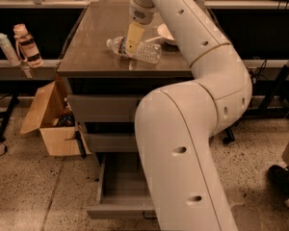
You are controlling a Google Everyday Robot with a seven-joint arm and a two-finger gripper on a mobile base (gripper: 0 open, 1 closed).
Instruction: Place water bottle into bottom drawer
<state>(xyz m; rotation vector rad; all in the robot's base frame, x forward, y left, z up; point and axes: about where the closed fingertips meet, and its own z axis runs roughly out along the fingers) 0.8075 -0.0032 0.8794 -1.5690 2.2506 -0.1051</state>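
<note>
Clear ribbed plastic with a white cap: the small water bottle (147, 53) lies on its side on the brown tabletop (89, 49), cap toward nine o'clock. My pale yellow gripper (131, 48) hangs over the bottle's middle from twelve o'clock, right against it. I cannot tell whether it has hold of the bottle. A shallow white bowl (164, 32) sits just beyond the bottle at two o'clock. Down at six o'clock the deep grey metal bottom drawer (119, 179) stands pulled out, my white arm (183, 143) covering its right part.

Claw (131, 49) over water bottle (150, 53) on countertop (92, 36)
</note>
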